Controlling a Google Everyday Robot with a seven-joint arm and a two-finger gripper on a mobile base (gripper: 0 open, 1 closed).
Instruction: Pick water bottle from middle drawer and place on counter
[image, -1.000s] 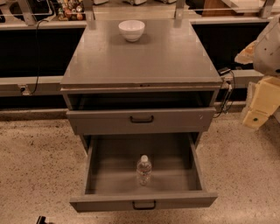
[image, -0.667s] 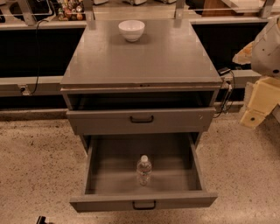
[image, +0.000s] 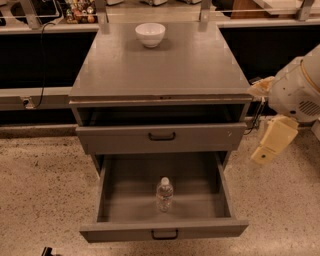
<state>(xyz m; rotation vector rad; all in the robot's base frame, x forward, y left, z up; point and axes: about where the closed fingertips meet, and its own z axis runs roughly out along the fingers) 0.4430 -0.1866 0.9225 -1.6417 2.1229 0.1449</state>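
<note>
The water bottle (image: 164, 194) stands upright, white cap up, near the front middle of the open middle drawer (image: 120, 200), which is pulled out from the grey cabinet. The counter (image: 165, 65) is the cabinet's flat grey top. My gripper (image: 271, 142) hangs on the cream arm to the right of the cabinet, level with the drawer front above the open drawer. It is well apart from the bottle and holds nothing that I can see.
A white bowl (image: 150, 34) sits at the back of the counter. A drawer front with a black handle (image: 161, 136) sits above the open drawer, slightly out. A long pale bench with metal posts (image: 40, 97) runs behind. Speckled floor (image: 45, 190) surrounds the cabinet.
My arm and gripper have moved a little left and down, closer to the cabinet's right side. The bottle, the drawers and the bowl have not moved.
</note>
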